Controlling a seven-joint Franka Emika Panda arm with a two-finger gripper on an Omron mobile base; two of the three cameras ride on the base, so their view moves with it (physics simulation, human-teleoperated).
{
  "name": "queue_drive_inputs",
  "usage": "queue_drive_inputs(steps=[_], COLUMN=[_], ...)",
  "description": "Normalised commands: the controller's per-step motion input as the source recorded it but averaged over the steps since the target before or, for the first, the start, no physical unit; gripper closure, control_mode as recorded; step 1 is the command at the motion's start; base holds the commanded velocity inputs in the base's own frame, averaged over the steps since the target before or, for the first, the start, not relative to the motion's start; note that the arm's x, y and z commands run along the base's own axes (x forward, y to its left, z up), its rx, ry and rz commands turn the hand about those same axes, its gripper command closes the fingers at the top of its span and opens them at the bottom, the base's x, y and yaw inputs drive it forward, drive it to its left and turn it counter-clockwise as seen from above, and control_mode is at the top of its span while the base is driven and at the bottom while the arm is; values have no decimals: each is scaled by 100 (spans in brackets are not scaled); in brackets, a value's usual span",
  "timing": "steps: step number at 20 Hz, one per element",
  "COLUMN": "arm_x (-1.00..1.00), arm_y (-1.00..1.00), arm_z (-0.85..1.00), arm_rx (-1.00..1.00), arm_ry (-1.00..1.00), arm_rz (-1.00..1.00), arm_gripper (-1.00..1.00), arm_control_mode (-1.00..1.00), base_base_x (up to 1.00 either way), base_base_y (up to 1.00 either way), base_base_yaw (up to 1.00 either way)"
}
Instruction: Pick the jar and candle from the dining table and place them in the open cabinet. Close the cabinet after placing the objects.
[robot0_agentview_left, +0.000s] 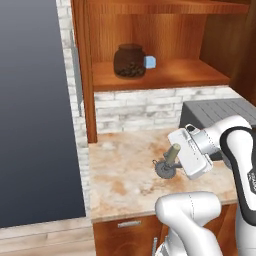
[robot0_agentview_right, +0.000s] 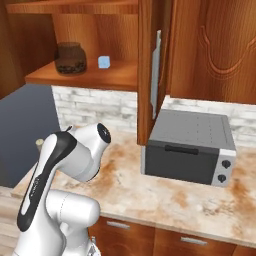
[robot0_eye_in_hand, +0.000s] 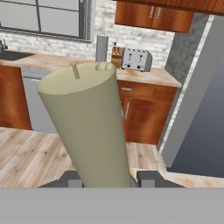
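Observation:
The jar (robot0_agentview_left: 129, 60) (robot0_agentview_right: 70, 58), clear glass with dark lumps and a dark lid, stands on the lower shelf of the open cabinet (robot0_agentview_left: 165, 76) (robot0_agentview_right: 112, 75). My gripper (robot0_agentview_left: 175, 156) (robot0_eye_in_hand: 109, 179) is shut on the candle (robot0_agentview_left: 173, 152) (robot0_eye_in_hand: 87, 127), a beige-olive stick on a small dark round dish (robot0_agentview_left: 165, 169). The candle hangs slightly tilted, low over the marbled counter (robot0_agentview_left: 125, 175), below and in front of the shelf. In the right base view my arm hides all but the candle's tip (robot0_agentview_right: 38, 143). The dining table is out of view.
A small pale-blue cube (robot0_agentview_left: 149, 62) (robot0_agentview_right: 104, 61) sits right beside the jar. A grey toaster oven (robot0_agentview_right: 192, 147) (robot0_agentview_left: 220, 112) stands on the counter to the right. The open cabinet door (robot0_agentview_right: 150, 75) juts out above it. A tall dark panel (robot0_agentview_left: 35, 110) bounds the left.

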Motion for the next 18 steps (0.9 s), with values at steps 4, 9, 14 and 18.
queue_drive_inputs(steps=[4, 9, 14, 18], arm_x=[0, 0, 0, 0], arm_y=[0, 0, 0, 0], arm_z=[0, 0, 0, 0], arm_rx=[0, 0, 0, 0], arm_ry=[0, 0, 0, 0], arm_rz=[0, 0, 0, 0], arm_gripper=[100, 100, 100, 100], arm_control_mode=[100, 100, 100, 100], base_base_x=[57, 55, 11, 0], base_base_y=[-24, -21, -4, 0], base_base_yaw=[0, 1, 2, 0])
